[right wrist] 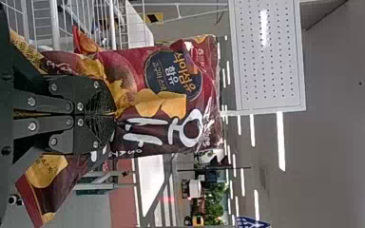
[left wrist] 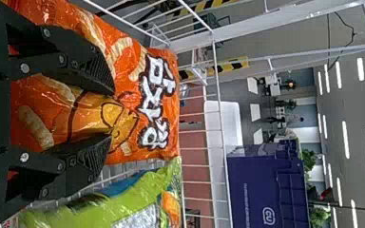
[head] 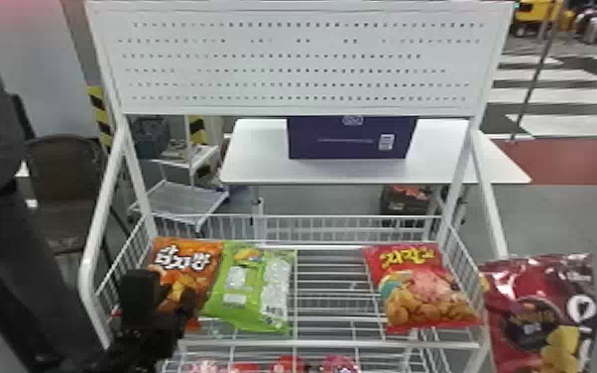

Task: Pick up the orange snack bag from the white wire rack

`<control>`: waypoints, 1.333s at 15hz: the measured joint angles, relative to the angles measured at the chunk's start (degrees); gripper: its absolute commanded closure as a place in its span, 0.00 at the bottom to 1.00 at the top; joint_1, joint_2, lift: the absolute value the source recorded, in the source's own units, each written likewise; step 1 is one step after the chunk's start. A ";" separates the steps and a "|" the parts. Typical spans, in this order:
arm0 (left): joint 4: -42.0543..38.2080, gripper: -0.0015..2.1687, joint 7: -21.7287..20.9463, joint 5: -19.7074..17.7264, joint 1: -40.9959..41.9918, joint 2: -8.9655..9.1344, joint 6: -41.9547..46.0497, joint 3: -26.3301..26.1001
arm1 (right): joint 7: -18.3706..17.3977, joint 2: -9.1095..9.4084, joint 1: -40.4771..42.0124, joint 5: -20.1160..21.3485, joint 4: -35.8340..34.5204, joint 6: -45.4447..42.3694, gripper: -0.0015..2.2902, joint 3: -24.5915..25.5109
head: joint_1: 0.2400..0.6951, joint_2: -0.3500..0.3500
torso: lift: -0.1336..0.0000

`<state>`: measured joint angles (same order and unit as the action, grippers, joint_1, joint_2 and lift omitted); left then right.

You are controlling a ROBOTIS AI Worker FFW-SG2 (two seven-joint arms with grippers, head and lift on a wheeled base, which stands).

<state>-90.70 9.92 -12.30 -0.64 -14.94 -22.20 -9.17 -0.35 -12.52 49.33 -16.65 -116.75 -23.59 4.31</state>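
The orange snack bag (head: 191, 260) leans at the left end of the white wire rack (head: 329, 343). My left gripper (head: 166, 290) is in front of its lower part, open. In the left wrist view the fingers of the left gripper (left wrist: 110, 114) stand apart on either side of the middle of the orange bag (left wrist: 164, 107), whose printed front bulges between them. The right gripper (right wrist: 115, 114) is shut on a dark red snack bag (right wrist: 164, 102), held beside the rack's right end; that bag (head: 525, 320) hangs at the right in the head view.
A green bag (head: 250, 287) lies against the orange one's right side. Farther right on the rack is a red snack bag (head: 416, 287). Packages (head: 287, 364) sit on a lower shelf. Behind the rack stands a white table (head: 258, 158) with a dark purple box (head: 349, 141).
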 measured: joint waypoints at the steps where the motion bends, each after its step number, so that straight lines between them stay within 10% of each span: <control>1: -0.45 0.99 0.77 0.01 0.53 0.01 0.18 0.10 | 0.00 -0.06 -0.16 -0.07 0.15 0.00 0.92 -0.04 | 0.57 0.50 | 1.00; 11: -21.29 0.99 8.32 -0.44 16.64 -0.60 12.46 1.50 | -0.04 -0.80 -0.60 -0.53 0.58 -0.10 0.92 -0.18 | 0.57 0.50 | 1.00; 20: -32.80 0.99 5.30 -4.82 43.06 -0.94 32.09 6.01 | -0.03 -0.72 -1.83 -0.64 1.56 0.00 0.92 -1.02 | 0.57 0.50 | 1.00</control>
<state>-123.49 15.23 -17.12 42.42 -15.88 9.89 -3.16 -0.38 -13.24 47.50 -17.29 -115.19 -23.59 3.28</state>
